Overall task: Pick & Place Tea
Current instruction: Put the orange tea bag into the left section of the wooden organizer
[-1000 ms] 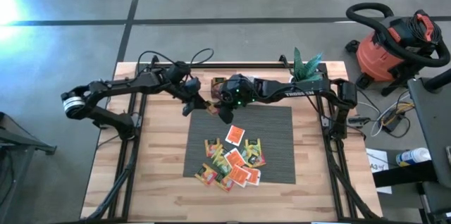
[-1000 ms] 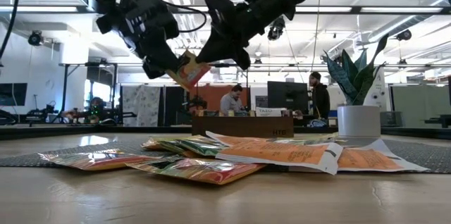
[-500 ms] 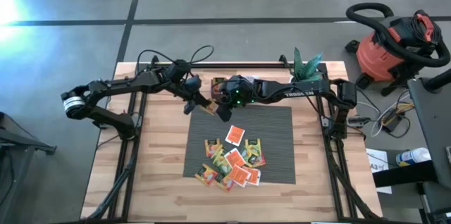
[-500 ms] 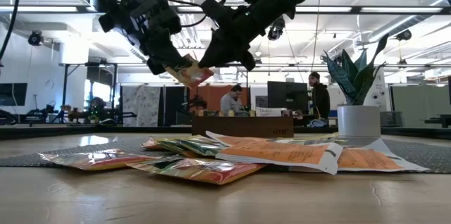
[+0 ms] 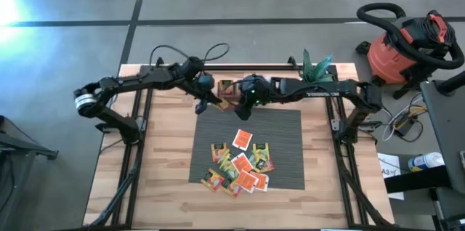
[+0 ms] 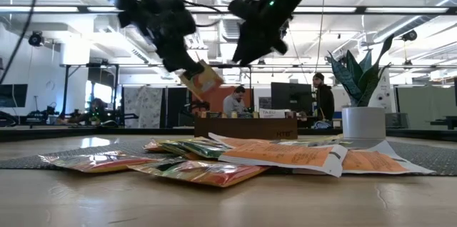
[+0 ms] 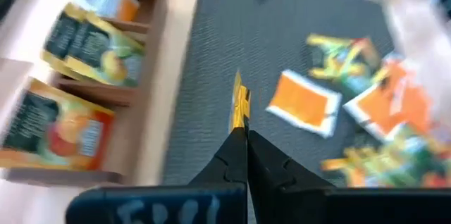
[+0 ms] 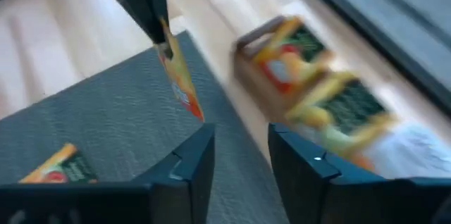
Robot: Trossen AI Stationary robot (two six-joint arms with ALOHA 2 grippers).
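Left end effector [image 6: 187,70] pinches tea sachet [image 6: 202,81] by corner; light, floppy, slick. Right end effector [image 8: 239,155] parted, empty.

I count two arms over one grey mat [image 5: 287,126], with one sachet [image 6: 202,81] held in the air. One wooden tray [image 7: 137,90] shows at least four sachets in it. The loose pile [image 5: 240,167] overlaps too much for an exact count — roughly a dozen.
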